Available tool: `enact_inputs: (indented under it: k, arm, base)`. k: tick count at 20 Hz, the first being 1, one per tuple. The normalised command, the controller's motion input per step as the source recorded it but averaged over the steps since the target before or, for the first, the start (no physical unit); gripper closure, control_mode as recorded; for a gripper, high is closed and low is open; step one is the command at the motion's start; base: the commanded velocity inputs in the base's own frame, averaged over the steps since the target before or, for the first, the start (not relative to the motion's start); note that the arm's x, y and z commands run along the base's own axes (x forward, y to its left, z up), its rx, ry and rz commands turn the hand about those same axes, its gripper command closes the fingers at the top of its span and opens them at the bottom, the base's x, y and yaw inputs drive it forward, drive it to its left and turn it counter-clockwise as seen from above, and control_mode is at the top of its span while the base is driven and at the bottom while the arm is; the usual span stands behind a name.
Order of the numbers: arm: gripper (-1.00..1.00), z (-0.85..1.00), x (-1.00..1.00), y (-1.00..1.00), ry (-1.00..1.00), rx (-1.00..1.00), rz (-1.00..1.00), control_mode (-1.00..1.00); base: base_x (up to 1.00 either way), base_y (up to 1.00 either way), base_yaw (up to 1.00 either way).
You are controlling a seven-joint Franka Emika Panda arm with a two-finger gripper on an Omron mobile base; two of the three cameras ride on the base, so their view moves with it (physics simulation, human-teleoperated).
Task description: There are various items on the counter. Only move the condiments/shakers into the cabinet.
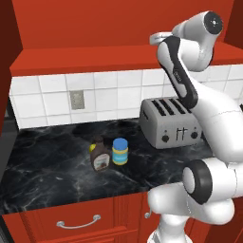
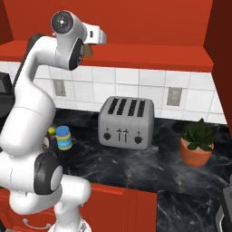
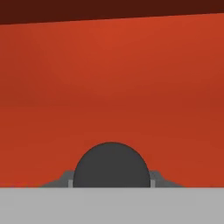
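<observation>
**Shaker held at the cabinet**

A small tan shaker (image 2: 89, 51) with a dark round top (image 3: 110, 165) is pinched by the gripper (image 3: 110, 183) over the red cabinet (image 1: 95, 59) shelf, above the silver toaster (image 1: 171, 122).

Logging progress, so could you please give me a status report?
Gripper shut on tan shaker at cabinet. Brown bottle, blue-capped jar on counter. Toaster beside arm.

A rendered home kitchen: a black marble-veined counter (image 1: 57, 161) runs over red drawer fronts with metal handles (image 1: 78, 222), backed by white wall tiles (image 1: 109, 95) with an outlet (image 1: 77, 99). A silver four-slot toaster (image 2: 126, 122), a potted plant (image 2: 197, 142) and a red wall cabinet (image 1: 95, 28) above complete it.
</observation>
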Motion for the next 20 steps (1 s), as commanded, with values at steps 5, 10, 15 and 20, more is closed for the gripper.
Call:
enact_inputs:
  k: [5, 10, 15, 20]
  arm:
    - [1.00, -0.29, 0.53, 0.00, 0.02, 0.00, -0.03, -1.00]
    - [1.00, -0.16, 0.53, 0.00, 0.01, 0.00, -0.03, -1.00]
    - [1.00, -0.03, 0.53, 0.00, 0.07, 0.00, -0.03, -1.00]
    - [-1.00, -0.11, 0.53, 0.00, 0.05, -0.01, -0.03, -1.00]
  base:
    - [0.00, 0.00, 0.00]
    - [0.00, 0.00, 0.00]
    - [0.00, 0.00, 0.00]
    - [0.00, 0.00, 0.00]
